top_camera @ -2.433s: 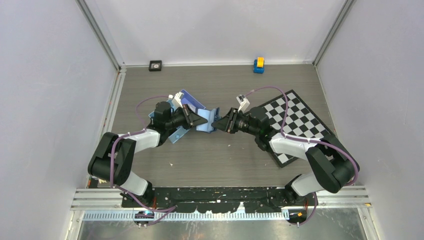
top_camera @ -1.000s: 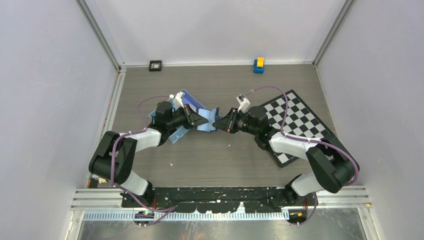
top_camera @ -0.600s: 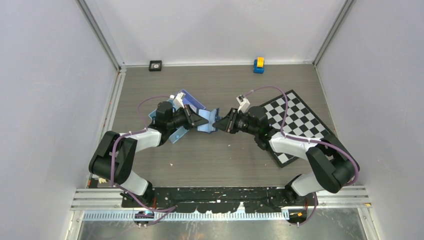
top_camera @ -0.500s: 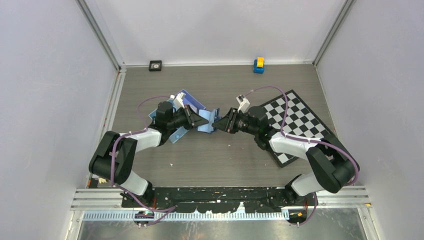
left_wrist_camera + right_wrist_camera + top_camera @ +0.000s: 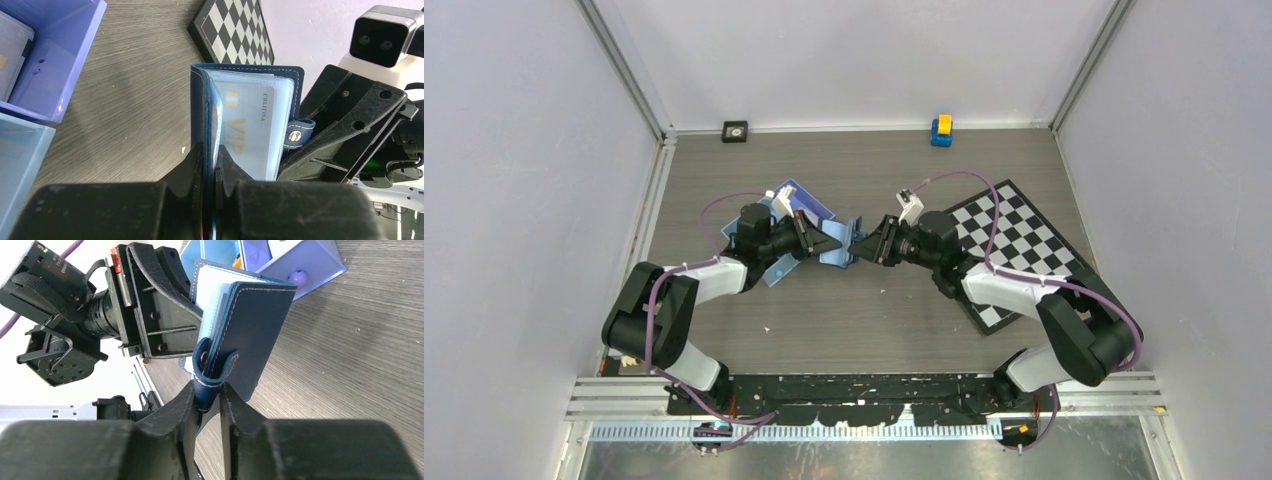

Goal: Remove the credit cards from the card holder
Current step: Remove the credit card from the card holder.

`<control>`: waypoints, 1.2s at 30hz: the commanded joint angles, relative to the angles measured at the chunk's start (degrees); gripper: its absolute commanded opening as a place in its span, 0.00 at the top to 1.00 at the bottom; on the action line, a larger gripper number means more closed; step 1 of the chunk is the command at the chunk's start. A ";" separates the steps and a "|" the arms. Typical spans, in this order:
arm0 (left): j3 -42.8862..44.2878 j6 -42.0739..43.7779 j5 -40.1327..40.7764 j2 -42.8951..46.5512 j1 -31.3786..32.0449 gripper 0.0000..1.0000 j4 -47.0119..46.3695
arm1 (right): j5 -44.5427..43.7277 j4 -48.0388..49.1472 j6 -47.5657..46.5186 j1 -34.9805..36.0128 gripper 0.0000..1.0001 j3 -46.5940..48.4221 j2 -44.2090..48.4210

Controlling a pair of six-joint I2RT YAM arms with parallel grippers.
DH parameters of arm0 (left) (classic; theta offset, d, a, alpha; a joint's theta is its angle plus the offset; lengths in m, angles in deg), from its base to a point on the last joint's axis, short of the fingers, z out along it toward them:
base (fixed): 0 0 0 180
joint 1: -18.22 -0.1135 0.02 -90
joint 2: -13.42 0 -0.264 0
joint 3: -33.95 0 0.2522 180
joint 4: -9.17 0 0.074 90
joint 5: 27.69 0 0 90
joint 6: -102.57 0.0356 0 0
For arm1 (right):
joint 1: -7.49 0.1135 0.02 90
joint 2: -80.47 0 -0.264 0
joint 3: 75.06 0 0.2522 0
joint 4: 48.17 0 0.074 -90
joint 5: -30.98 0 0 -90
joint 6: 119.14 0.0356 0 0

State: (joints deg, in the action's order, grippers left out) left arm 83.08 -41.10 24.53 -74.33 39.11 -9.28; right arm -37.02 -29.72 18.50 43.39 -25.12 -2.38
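Opening step: left gripper clamped on the card holder, right gripper pinching its strap; next, spread it and pull the credit cards free.

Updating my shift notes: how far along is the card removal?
Done: card holder lifted off the table and opened. In hand: left jaws clamp one cover, right jaws pinch its strap. Left: the VIP card sits in its clear sleeve, not yet pulled out.

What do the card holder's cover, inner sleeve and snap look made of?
Card holder: matte navy leather or imitation, judging by the pale edge stitching. Sleeve: frosted clear plastic; the credit card shows through it. Snap: shiny, probably metal.
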 commanded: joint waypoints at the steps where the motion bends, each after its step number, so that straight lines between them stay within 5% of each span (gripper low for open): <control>1: 2.15 0.67 -1.93 1.45 0.39 1.00 -1.31 | -2.76 -1.35 -1.45 0.25 0.69 3.00 0.02; 13: 2.26 6.09 3.23 5.93 0.41 1.00 6.52 | -8.37 -12.60 -4.02 0.23 0.72 7.11 -2.86; 36: 3.47 9.20 5.44 6.10 0.82 1.00 10.32 | -4.33 -6.63 -2.00 0.27 0.41 5.35 -2.45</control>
State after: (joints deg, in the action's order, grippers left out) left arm 84.24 -33.19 30.15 -70.66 39.61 1.45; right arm -43.21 -41.89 15.85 43.54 -19.41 -6.89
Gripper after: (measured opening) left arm 0.081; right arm 0.587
